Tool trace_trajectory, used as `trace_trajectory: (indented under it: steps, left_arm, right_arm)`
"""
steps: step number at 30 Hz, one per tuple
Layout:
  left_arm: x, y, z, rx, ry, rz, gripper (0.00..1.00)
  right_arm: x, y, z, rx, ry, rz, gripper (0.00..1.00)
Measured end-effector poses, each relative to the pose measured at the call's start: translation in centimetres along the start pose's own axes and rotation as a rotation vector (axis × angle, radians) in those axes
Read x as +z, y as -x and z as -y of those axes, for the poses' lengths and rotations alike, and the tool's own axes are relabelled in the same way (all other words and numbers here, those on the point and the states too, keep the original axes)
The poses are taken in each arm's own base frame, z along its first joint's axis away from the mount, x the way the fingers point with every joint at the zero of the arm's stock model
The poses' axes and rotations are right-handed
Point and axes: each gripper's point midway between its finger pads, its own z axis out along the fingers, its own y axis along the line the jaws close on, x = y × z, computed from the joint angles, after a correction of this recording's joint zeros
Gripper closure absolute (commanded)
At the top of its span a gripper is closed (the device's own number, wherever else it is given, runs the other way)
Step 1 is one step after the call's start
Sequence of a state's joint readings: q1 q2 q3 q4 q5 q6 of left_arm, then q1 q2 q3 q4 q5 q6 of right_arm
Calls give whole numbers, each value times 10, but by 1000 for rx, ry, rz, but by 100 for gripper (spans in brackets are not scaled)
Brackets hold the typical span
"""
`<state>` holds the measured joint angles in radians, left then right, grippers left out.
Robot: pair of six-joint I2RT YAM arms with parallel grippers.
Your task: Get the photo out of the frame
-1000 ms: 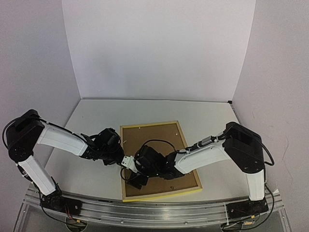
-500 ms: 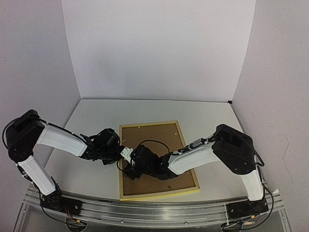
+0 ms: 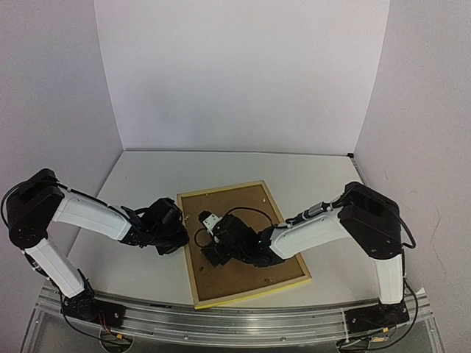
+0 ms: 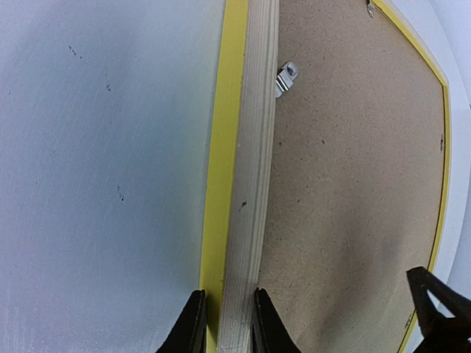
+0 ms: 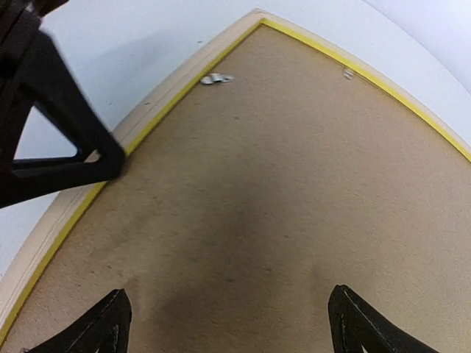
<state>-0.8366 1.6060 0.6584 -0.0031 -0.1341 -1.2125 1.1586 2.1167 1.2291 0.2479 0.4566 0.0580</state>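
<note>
Down at the near edge of the table (image 3: pixel 147 176), both arms are bolted to a metal rail (image 3: pixel 221 323) and bend inward toward the middle. The frame (image 3: pixel 250 292) lies flat just past that rail, at the centre of the table. It is turned a little askew, and its near left corner comes close to the table's near edge. It is face down, with the brown backing board (image 3: pixel 243 206) showing inside the thin yellow border. The photo can't be seen in any view. The left gripper (image 4: pixel 227 320) is low on the frame's left rail, pinching it: one finger sits outside on the yellow edge, the other inside against the board, and the pale wood of the rail is squeezed between them. Just beside it, the right gripper (image 5: pixel 228 294) hangs over the near half of the backing board with its fingers (image 5: pixel 110 323) spread wide and nothing between them. Whether they touch the board is hard to say. Farther along the left rail, a small metal clip (image 4: pixel 285 77) lies over the edge of the board. Beyond the frame's far rail the white table runs on to the plain white walls (image 3: pixel 235 73).
</note>
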Motion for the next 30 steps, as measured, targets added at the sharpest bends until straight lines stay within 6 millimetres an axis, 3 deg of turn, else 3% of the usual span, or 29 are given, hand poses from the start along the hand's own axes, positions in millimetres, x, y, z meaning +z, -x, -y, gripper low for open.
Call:
trace_trajectory:
  steps: [3, 8, 11, 15, 21, 26, 30]
  left_arm:
    - [-1, -1, 0, -8, 1, -5, 100]
    - [-1, -2, 0, -18, -1, -11, 100]
    - [-1, -5, 1, -34, -3, -15, 100]
    - [-2, -14, 4, -59, -9, -28, 98]
    - [-3, -20, 7, -78, -9, -38, 85]
    - [-4, -22, 7, -81, 5, -48, 55]
    - [-8, -27, 13, -74, 15, -73, 29]
  right_arm:
    - [-19, 8, 37, 99, -16, -8, 11]
    - [-55, 48, 107, 263, -73, 71, 10]
    - [-65, 53, 138, 315, -109, 85, 10]
    - [-62, 22, 173, 348, -155, -17, 17]
    - [-60, -42, 223, 436, -181, -234, 26]
    - [-49, -93, 241, 517, -126, -388, 31]
    - [-41, -108, 236, 551, -50, -439, 34]
